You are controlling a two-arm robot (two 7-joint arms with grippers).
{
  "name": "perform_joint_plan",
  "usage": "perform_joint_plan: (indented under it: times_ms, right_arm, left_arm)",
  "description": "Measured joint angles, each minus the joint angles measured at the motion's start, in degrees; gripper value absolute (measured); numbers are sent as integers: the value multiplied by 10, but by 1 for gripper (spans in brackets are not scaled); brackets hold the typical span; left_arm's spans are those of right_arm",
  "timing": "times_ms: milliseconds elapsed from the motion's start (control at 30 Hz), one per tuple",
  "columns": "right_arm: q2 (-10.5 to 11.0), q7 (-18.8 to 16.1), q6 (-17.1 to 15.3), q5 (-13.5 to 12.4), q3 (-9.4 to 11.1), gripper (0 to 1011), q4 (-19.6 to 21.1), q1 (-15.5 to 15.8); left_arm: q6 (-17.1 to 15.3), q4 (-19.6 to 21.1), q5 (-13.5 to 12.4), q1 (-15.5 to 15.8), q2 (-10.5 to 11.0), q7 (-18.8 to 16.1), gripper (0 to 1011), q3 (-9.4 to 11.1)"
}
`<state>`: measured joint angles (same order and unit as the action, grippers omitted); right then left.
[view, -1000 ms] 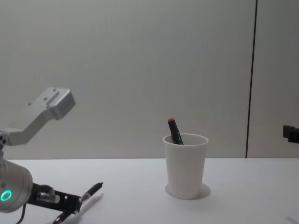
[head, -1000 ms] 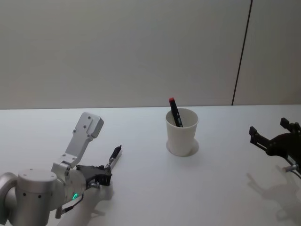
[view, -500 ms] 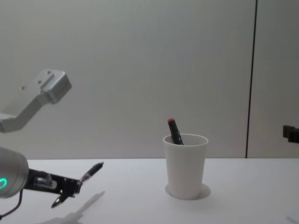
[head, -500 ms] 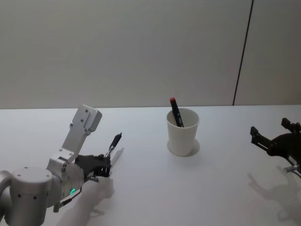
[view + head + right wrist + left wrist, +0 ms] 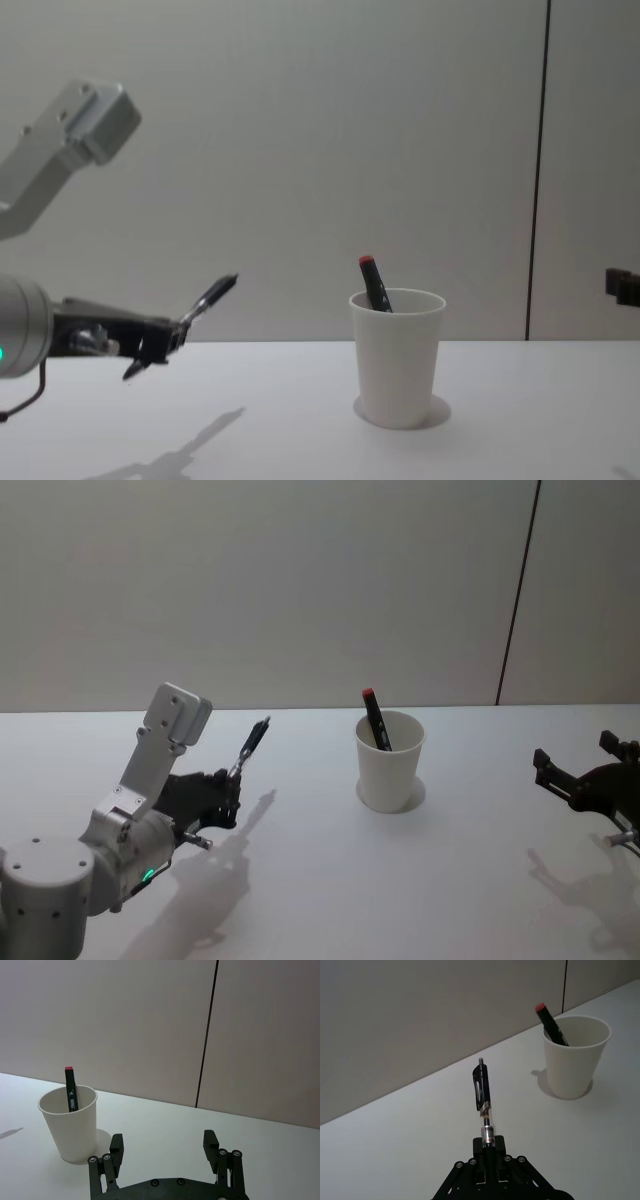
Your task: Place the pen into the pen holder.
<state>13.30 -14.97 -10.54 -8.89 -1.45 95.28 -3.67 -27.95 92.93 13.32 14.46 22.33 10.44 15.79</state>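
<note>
Pen: We see a slim black click pen [image 5: 481,1091] with a pocket clip and a clear lower barrel ringed by a metal band. It sits left of centre in the head view, clear of the table and tilted, with its button end raised. It is well apart from the cup.
Left gripper: The left gripper [image 5: 489,1147] is at the lower left of the head view, with its dark fingers clamped on the pen's lower barrel.
Pen holder: The pen holder [image 5: 389,765] is a plain white paper cup, tapered, matte, with a rolled rim. It stands upright just right of centre.
Cup contents: A dark marker [image 5: 374,718] with a red cap leans against the inner wall, its top above the rim.
Progress: We judge the grasp and lift as done, since the pen hangs in the air. What is left is carrying it across to the cup, bringing it over the opening and letting it go.
Right gripper: The right gripper [image 5: 163,1150] is at the right edge of the head view, low over the table, parked. Its fingers are spread and hold nothing.
Table: The table [image 5: 450,880] is smooth, white and matte, and carries soft shadows of both arms.
</note>
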Motion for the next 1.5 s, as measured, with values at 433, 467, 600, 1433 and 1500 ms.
perform_joint_plan:
  times_ms: [433, 467, 600, 1433, 1500]
  right_arm:
    - [0, 0, 0, 0, 0, 1001, 0, 0]
    - [0, 0, 0, 0, 0, 1002, 0, 0]
    - [0, 0, 0, 0, 0, 1001, 0, 0]
    - [0, 0, 0, 0, 0, 1002, 0, 0]
    - [0, 0, 0, 0, 0, 1001, 0, 0]
  left_arm:
    - [107, 23, -2, -14, 14, 51, 138, -3]
    - [112, 24, -2, -14, 15, 54, 138, -3]
    - [136, 26, 0, -15, 15, 71, 138, -2]
    - [215, -14, 9, 21, -25, 167, 139, 25]
    - [217, -20, 5, 26, -30, 172, 139, 28]
